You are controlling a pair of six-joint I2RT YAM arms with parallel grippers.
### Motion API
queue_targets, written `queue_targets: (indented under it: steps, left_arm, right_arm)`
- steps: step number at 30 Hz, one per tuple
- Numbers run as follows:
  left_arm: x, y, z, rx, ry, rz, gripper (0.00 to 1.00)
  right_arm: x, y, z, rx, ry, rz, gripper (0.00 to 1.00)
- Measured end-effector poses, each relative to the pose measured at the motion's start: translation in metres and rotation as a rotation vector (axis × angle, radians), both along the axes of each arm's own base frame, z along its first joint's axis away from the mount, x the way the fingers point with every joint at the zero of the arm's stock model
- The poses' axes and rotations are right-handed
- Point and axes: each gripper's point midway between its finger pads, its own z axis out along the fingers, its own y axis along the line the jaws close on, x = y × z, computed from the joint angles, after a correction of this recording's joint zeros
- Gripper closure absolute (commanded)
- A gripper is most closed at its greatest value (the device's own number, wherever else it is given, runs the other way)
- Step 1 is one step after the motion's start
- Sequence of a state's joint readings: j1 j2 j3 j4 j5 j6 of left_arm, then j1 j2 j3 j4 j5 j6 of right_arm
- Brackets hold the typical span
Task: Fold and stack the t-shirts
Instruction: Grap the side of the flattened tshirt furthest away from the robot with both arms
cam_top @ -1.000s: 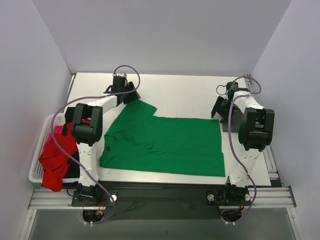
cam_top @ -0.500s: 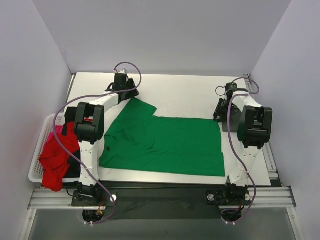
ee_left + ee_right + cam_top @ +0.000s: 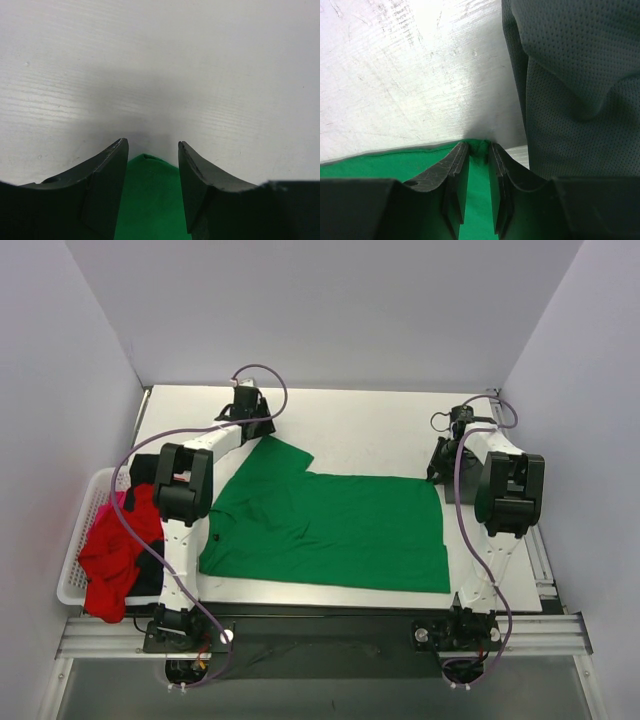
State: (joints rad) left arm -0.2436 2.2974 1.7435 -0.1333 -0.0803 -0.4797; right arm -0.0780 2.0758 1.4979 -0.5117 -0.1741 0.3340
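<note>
On the white table [image 3: 370,430] the green t-shirt [image 3: 330,530] is spread flat. A dark grey t-shirt [image 3: 570,75] is seen just right of the right gripper [image 3: 478,146], whose fingers are drawn almost together, apparently pinching a green hem corner. The left gripper [image 3: 151,145] is held parted, with the green sleeve tip lying between its fingers.

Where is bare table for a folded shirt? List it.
Free: the white tabletop strip between the bright green cloth t-shirt and the back wall. Crowded: the white plastic lattice basket at left, heaped with shirts; a dark grey cloth tee right of the green one.
</note>
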Motion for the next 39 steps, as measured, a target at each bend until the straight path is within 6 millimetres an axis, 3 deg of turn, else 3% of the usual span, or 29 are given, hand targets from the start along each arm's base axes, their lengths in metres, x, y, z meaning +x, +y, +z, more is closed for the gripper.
queue_targets:
  steps: [15, 26, 31, 33, 39]
  left_arm:
    - [-0.007, -0.005, -0.013, 0.031, 0.062, -0.003, 0.53]
    - [-0.008, -0.001, -0.017, 0.05, 0.073, 0.01, 0.79]
    - [-0.008, -0.003, -0.018, 0.048, 0.076, -0.005, 0.9]
    - [-0.009, -0.004, -0.018, 0.045, 0.077, -0.016, 1.0]
    - [-0.01, -0.008, -0.018, 0.039, 0.079, -0.044, 1.0]
  right_arm:
    - [0.0, 0.002, 0.0, 0.014, -0.001, 0.004, 0.78]
    - [0.0, 0.006, 0.0, 0.017, 0.0, 0.012, 0.8]
    - [0.0, 0.008, 0.0, 0.016, -0.001, 0.02, 0.89]
    - [0.0, 0.01, 0.0, 0.016, -0.001, 0.026, 0.95]
    - [0.0, 0.014, 0.0, 0.017, 0.0, 0.034, 1.0]
